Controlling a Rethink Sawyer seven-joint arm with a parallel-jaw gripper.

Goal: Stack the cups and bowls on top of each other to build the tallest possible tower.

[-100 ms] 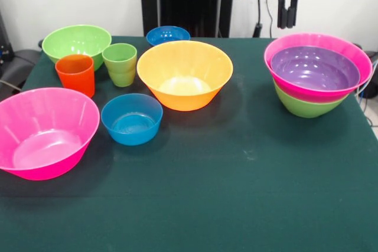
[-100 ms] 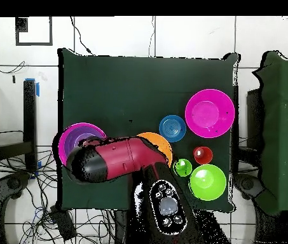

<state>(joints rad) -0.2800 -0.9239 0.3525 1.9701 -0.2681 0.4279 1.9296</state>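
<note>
On the worktop [image 1: 236,193], the tower [image 1: 307,107] of three nested bowls stood at the frame's right. The central bowl [image 1: 185,74] sat mid-frame, with the far small bowl [image 1: 168,34] behind it. To its left stood the right cup [image 1: 120,63] and the left cup [image 1: 75,74], side by side. The medium bowl [image 1: 77,41] was behind them at upper left. The large bowl [image 1: 44,131] lay at lower left, and the near small bowl [image 1: 131,118] sat just right of it.

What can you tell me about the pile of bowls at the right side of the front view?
The tower is three nested glossy plastic bowls, upright on the green table near its edge. A green bowl at the bottom shows only its lower wall. A big pink bowl sits in it, and a shallow purple bowl lies inside, tilted slightly toward the camera. No other bowl touches it. The gripper hangs above, apart.
</note>
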